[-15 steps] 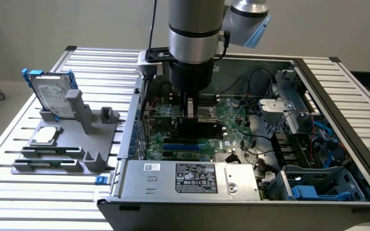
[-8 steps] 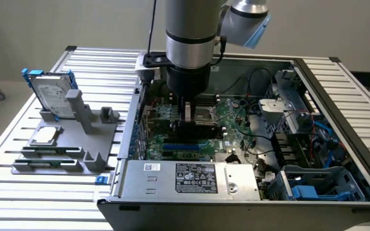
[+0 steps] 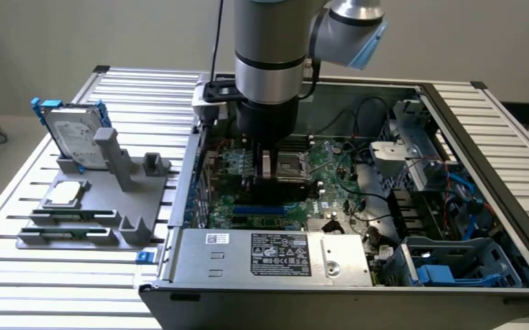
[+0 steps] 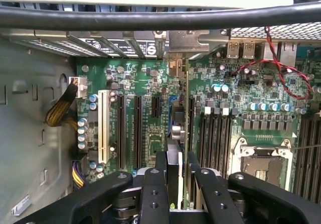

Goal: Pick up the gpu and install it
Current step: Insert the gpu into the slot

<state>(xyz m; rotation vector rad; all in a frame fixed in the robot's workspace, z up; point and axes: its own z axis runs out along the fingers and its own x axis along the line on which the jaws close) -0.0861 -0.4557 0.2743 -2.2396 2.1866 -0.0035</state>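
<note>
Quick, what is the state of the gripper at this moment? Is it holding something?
Gripper: closed on the gpu, holding it on edge over the motherboard inside the computer case.

exterior: high, oblique, whole case [image 3: 338, 302] | wrist: close above motherboard [image 4: 150, 128] | shared: motherboard [image 3: 333, 161]

Silver arm [image 3: 269, 41] (blue cap [image 3: 370, 42]) bears black, screw-studded end effector [image 4: 176, 163].
</note>
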